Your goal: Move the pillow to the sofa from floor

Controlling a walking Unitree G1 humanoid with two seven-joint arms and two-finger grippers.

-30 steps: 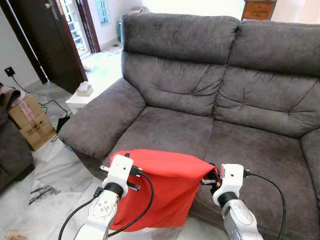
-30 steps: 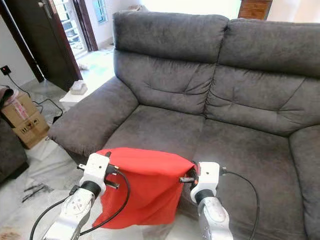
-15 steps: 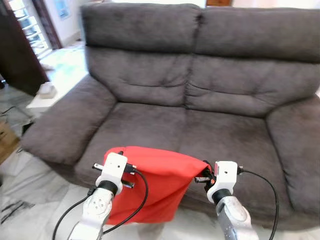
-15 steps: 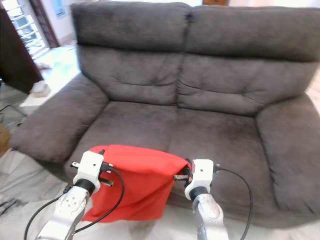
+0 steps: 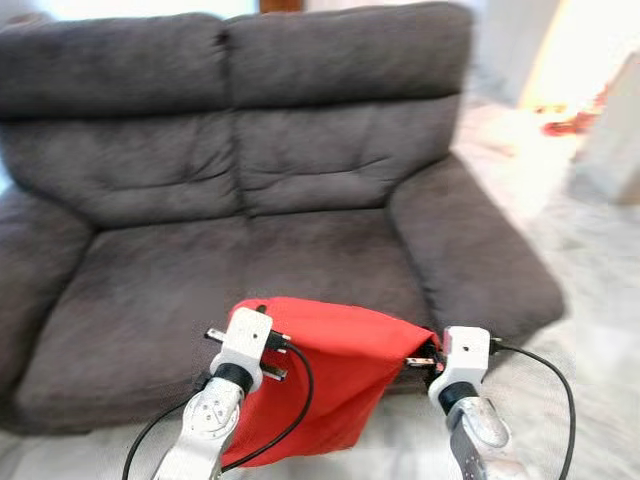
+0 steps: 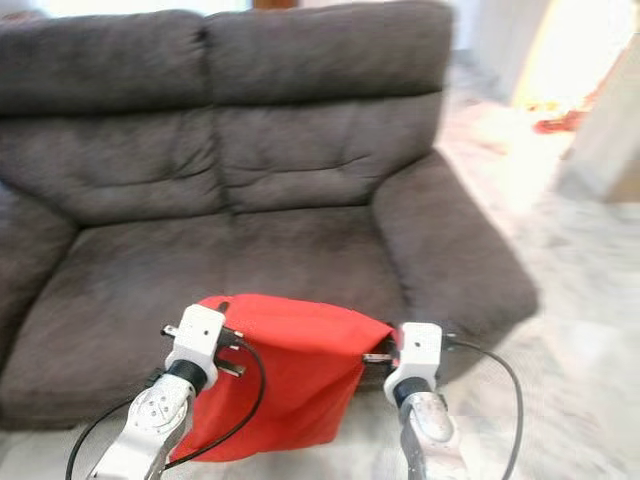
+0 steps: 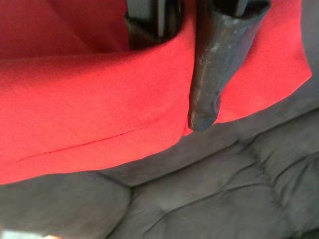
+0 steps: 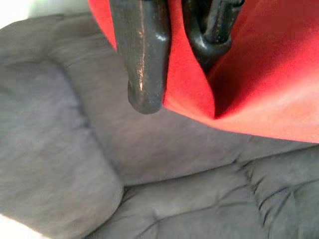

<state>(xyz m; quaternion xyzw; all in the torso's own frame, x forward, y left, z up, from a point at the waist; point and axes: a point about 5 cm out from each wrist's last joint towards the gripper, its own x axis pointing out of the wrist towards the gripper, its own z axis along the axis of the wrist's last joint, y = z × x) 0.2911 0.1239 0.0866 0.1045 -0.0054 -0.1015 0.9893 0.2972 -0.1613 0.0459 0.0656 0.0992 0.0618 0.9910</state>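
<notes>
The red pillow (image 5: 330,380) hangs slack between both grippers, left gripper (image 5: 262,340) and right gripper (image 5: 428,360), jaws clenched on its top corners (soft, light, droopy), just before the sofa (image 5: 250,260) seat.

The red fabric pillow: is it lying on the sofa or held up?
Held up: red fabric pillow hangs between left gripper and right gripper, before the sofa seat.

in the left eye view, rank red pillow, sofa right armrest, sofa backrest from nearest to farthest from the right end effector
1. red pillow, gripped by the right end effector at its corner.
2. sofa right armrest, just beyond, on the right.
3. sofa backrest, farthest, at the back.
</notes>
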